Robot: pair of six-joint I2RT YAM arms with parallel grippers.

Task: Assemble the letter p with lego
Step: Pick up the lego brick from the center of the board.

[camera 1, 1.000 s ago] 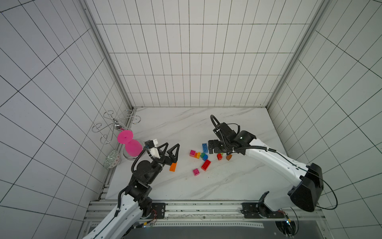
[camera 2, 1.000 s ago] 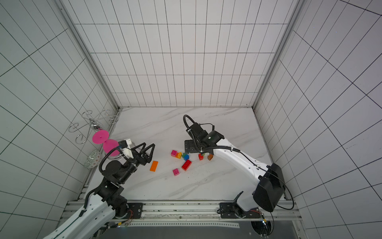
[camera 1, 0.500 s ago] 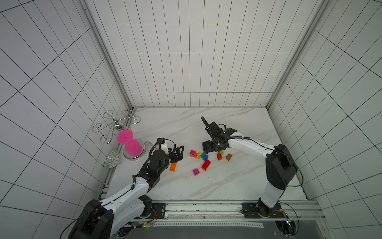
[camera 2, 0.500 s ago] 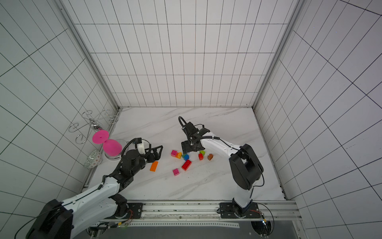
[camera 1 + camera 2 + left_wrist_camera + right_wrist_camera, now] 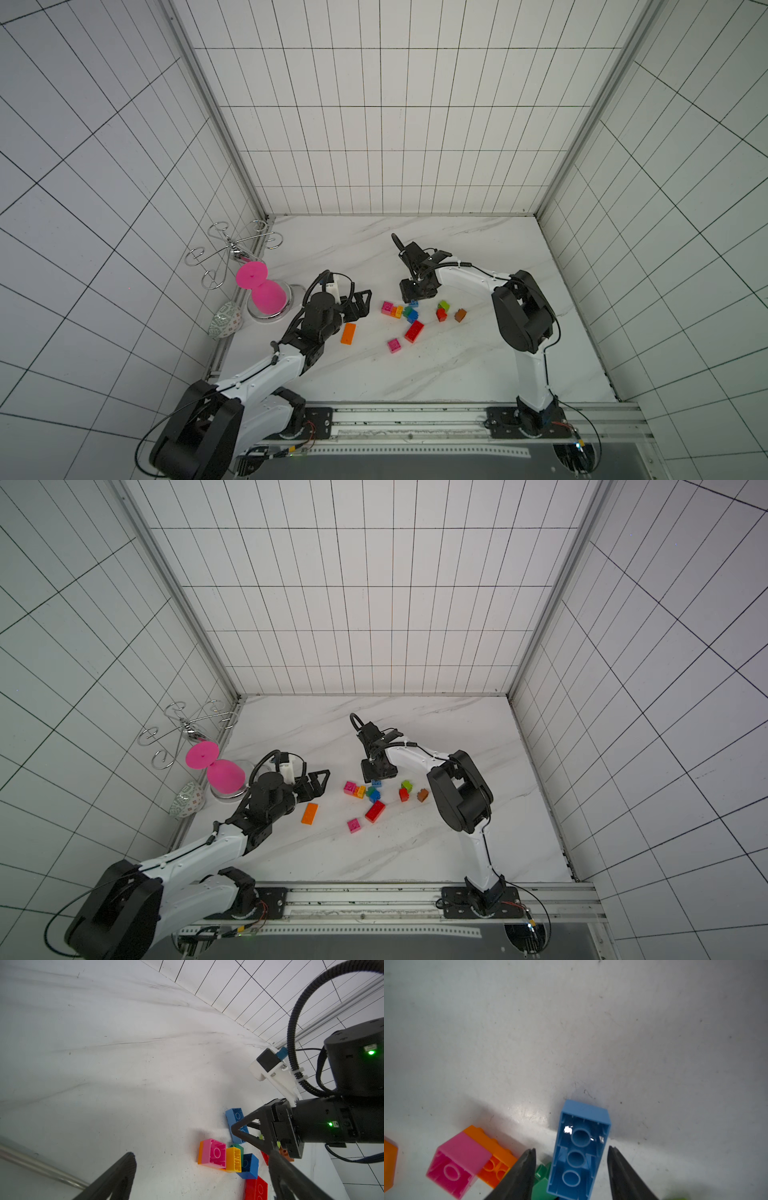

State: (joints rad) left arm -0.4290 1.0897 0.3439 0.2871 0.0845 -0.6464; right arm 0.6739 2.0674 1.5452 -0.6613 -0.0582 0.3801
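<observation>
While the right gripper [image 5: 571, 1148] points down at the table [image 5: 415, 374], its fingers [image 5: 521, 1172] straddle the long blue brick [image 5: 583, 1118]. They are part-way spread: one finger is right at the brick's side, the other shows a clear gap, so no grip is seen. The blue brick lies hollow side up. Its long axis runs along the gap between the fingers, with the far end poking out past the tips. In both top views it is mostly hidden under the gripper, at the back of the brick cluster mid-table.

The left gripper [image 5: 360, 306] has its fingers wide apart and holds nothing. It is just beside the long orange brick [image 5: 348, 333], which lies flat with its long axis roughly front-to-back. The long red brick [image 5: 414, 331] lies flat with its axis diagonal. The small pink brick [image 5: 393, 345] sits near its front end.

A pink-and-orange pair [image 5: 214, 1153] touches a yellow brick [image 5: 233, 1159]. The lime brick [image 5: 443, 306], small red brick [image 5: 441, 314] and brown brick [image 5: 460, 315] sit on the right arm's side of the cluster. The pink cup [image 5: 266, 293] is at the table's left edge, well apart.
</observation>
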